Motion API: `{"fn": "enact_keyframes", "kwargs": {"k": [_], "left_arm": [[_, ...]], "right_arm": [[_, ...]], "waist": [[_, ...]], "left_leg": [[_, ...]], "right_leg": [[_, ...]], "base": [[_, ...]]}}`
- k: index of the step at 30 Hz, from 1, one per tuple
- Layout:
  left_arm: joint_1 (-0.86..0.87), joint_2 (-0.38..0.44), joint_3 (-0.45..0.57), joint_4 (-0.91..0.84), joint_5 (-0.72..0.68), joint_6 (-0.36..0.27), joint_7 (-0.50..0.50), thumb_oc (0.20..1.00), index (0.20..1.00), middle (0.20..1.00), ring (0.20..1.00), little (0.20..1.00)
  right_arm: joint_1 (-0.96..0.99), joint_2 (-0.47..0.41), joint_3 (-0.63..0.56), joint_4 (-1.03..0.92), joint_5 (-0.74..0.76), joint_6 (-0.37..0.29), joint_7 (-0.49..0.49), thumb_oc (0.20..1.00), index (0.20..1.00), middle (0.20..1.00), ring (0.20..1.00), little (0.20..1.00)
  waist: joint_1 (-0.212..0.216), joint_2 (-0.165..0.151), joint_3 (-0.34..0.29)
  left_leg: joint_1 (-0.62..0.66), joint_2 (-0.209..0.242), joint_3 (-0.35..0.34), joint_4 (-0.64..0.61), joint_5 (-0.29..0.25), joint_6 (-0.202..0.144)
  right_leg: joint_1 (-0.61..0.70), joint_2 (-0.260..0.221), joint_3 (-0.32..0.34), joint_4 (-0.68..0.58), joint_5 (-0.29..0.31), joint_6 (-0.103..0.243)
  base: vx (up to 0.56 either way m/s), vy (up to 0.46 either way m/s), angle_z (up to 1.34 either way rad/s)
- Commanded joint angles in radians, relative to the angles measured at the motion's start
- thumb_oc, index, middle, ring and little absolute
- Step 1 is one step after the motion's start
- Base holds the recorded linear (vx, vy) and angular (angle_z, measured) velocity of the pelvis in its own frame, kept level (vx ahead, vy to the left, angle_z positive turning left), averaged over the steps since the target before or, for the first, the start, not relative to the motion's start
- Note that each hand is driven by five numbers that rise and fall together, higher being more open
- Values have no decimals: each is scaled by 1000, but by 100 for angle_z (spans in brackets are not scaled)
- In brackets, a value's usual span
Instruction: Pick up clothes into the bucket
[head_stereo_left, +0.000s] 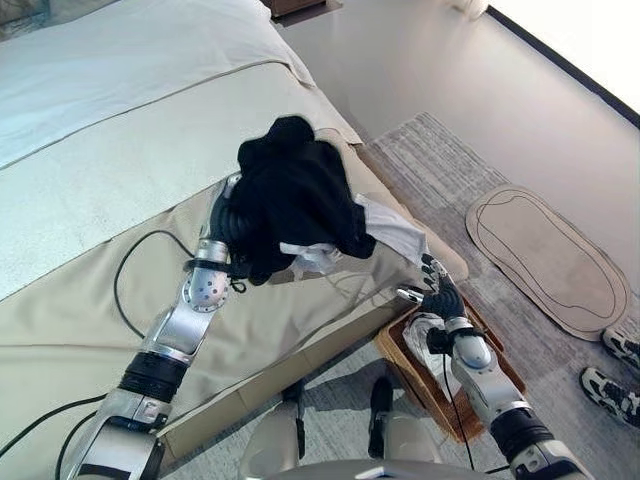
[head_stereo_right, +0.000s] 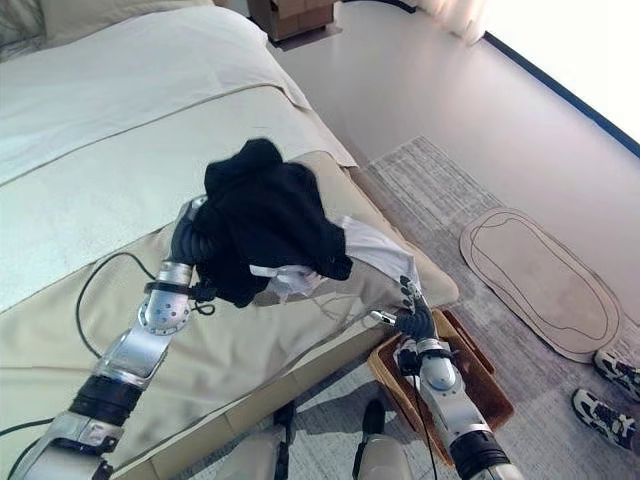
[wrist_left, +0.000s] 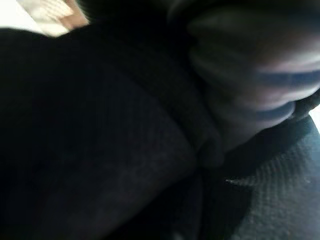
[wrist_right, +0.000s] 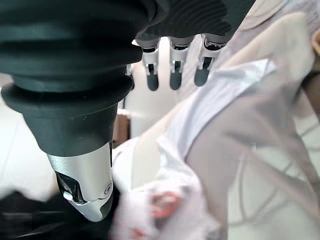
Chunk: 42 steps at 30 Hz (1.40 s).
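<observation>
Your left hand (head_stereo_left: 228, 222) is raised over the bed (head_stereo_left: 90, 170), buried under a bundle of black cloth (head_stereo_left: 295, 190) with white cloth (head_stereo_left: 390, 232) hanging from its underside toward the bed's foot corner. You can't tell how the left fingers sit: the cloth covers them, and the left wrist view gives you dark fabric right up against the lens. The bundle is clear of the bed surface, held above the beige cover near the foot edge. Your right hand (head_stereo_right: 412, 312) is just off the bed's foot corner, fingers (wrist_right: 173, 75) straight and spread apart, gripping nothing; the white cloth hangs just beside it, and you can't tell whether they touch. The brown bin (head_stereo_right: 480, 385) stands on the grey rug (head_stereo_left: 440, 165) against the bed's foot corner, below the right hand, with a light garment (head_stereo_left: 425, 335) already inside. An oval mat (head_stereo_left: 545, 255) lies on the rug farther from the bed, and a person's shoes (head_stereo_left: 615, 375) stand beyond the bin.
</observation>
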Motion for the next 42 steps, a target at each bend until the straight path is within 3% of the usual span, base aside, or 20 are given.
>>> {"fn": "enact_keyframes", "kwargs": {"k": [1, 5, 6, 14, 22, 23, 24, 25, 31, 35, 42], "left_arm": [[-115, 22, 32, 0, 68, -24, 96, 200, 200, 200, 200, 200], [-137, 35, 10, 157, 143, 14, 158, 200, 200, 200, 200, 200], [-168, 55, -17, 248, 182, 48, 172, 200, 200, 200, 200, 200], [-228, 67, -54, 361, 220, 95, 212, 200, 200, 200, 200, 200], [-269, 36, -60, 491, 200, 127, 239, 200, 200, 200, 200, 200], [-262, 33, -55, 481, 197, 126, 243, 260, 260, 260, 260, 260], [-261, 33, -54, 480, 197, 126, 243, 435, 435, 435, 435, 435], [-242, 30, -44, 461, 194, 125, 242, 1000, 1000, 1000, 1000, 1000], [-208, 34, -5, 390, 174, 114, 257, 1000, 1000, 1000, 1000, 1000], [-128, 35, 59, 98, 187, 52, 257, 1000, 1000, 1000, 1000, 1000], [-100, 0, 95, -87, 146, 22, 221, 1000, 1000, 1000, 1000, 1000]], "right_arm": [[-29, -11, 8, -60, -27, -39, -7, 1000, 1000, 1000, 1000, 1000], [-39, -16, 11, -60, -26, -52, -24, 1000, 1000, 1000, 1000, 1000], [-52, -25, 18, -70, -22, -59, -32, 1000, 1000, 1000, 1000, 1000], [-85, -38, 20, -107, -22, -75, -65, 1000, 1000, 1000, 1000, 1000], [-90, -38, 20, -122, -24, -85, -86, 1000, 1000, 1000, 1000, 1000], [-85, -37, 18, -120, -24, -86, -87, 1000, 1000, 1000, 1000, 1000], [-85, -37, 18, -120, -24, -86, -87, 1000, 1000, 1000, 1000, 1000], [-76, -36, 13, -118, -26, -85, -90, 1000, 1000, 1000, 1000, 1000], [-63, -38, 9, -122, -15, -90, -82, 1000, 1000, 1000, 1000, 1000], [-52, -36, -12, -134, -13, -90, -84, 1000, 1000, 1000, 1000, 1000], [-54, -28, -25, -131, -15, -82, -86, 1000, 1000, 1000, 1000, 1000]], "waist": [[-2, -47, -16], [-15, -54, 16], [-24, -55, 43], [-40, -71, 134], [-48, -87, 174], [-48, -89, 174], [-48, -89, 174], [-46, -90, 176], [-39, -90, 165], [-22, -86, 162], [-12, -81, 165]], "left_leg": [[-18, 15, 33, 77, -76, 19], [-54, 14, 41, 103, -77, 21], [-82, 12, 46, 133, -81, 25], [-190, 8, 61, 218, -96, 32], [-254, 12, 75, 266, -112, 33], [-256, 12, 74, 269, -114, 34], [-257, 12, 73, 269, -114, 34], [-253, 10, 74, 269, -118, 35], [-249, 6, 70, 267, -125, 35], [-248, 4, 59, 259, -127, 34], [-249, -1, 50, 250, -119, 38]], "right_leg": [[-32, -69, 20, -43, 110, 54], [-68, -70, 36, -23, 109, 53], [-98, -74, 46, 6, 102, 50], [-204, -85, 73, 65, 106, 45], [-265, -85, 91, 90, 112, 46], [-266, -85, 89, 91, 112, 47], [-266, -85, 89, 91, 112, 47], [-264, -87, 87, 89, 111, 47], [-258, -89, 86, 89, 109, 46], [-251, -92, 75, 82, 104, 45], [-248, -93, 66, 78, 107, 42]], "base": [[-48, 21, -17], [-67, 35, -13], [-64, 36, -8], [-78, 31, -7], [-40, 18, -5], [1, -4, -7], [10, -5, -6], [0, 0, 0], [0, 0, 0], [0, 0, 0], [2, -8, 4]]}}
